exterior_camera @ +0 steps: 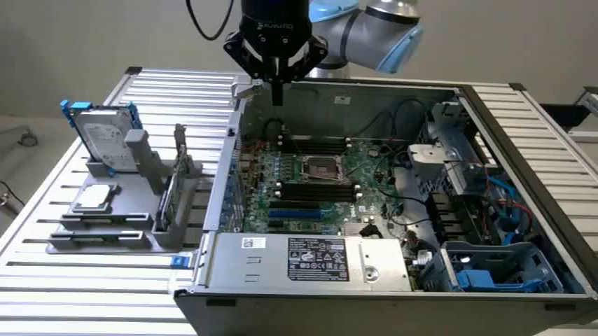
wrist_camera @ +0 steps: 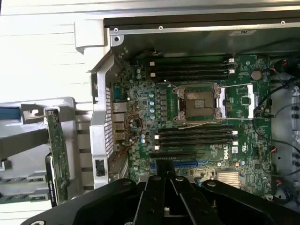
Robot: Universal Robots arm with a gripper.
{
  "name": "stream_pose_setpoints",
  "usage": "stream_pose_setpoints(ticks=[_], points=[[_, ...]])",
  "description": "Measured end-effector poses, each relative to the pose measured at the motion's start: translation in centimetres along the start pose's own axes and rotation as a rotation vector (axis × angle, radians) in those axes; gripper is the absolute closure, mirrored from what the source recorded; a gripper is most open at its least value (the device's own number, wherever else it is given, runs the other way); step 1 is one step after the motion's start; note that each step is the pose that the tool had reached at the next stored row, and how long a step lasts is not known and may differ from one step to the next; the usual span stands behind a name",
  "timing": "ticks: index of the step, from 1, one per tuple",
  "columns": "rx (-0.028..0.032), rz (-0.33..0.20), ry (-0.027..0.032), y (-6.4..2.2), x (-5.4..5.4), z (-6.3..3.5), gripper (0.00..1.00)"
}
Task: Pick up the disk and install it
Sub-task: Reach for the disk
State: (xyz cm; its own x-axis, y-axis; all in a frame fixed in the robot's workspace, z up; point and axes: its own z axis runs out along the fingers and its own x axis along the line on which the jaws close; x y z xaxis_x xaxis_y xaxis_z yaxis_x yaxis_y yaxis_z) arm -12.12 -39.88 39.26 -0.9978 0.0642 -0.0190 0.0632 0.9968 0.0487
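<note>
Task not yet begun: the gripper point(exterior_camera: 277, 98), jaws together and holding nothing, hangs over the open case point(exterior_camera: 519, 175), well apart from the disk point(exterior_camera: 101, 136), which stands upright in a rack point(exterior_camera: 140, 203) near the table point(exterior_camera: 94, 287) edge at the exterior view's left.

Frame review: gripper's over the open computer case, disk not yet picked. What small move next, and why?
Probably shift the gripper toward the exterior view's left, to above the disk, opening on the way. It hangs shut and empty over the open computer case, while the disk stands upright in the grey rack, untouched.
</note>
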Motion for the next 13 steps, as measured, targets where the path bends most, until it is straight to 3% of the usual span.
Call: stream_pose_setpoints(ticks=[9, 13], points=[[-0.0001, -0.001, 0.0002, 0.0, 0.0, 0.0, 0.89], [-0.0002, -0.001, 0.0002, 0.07, 1.8, -0.02, 0.89]])
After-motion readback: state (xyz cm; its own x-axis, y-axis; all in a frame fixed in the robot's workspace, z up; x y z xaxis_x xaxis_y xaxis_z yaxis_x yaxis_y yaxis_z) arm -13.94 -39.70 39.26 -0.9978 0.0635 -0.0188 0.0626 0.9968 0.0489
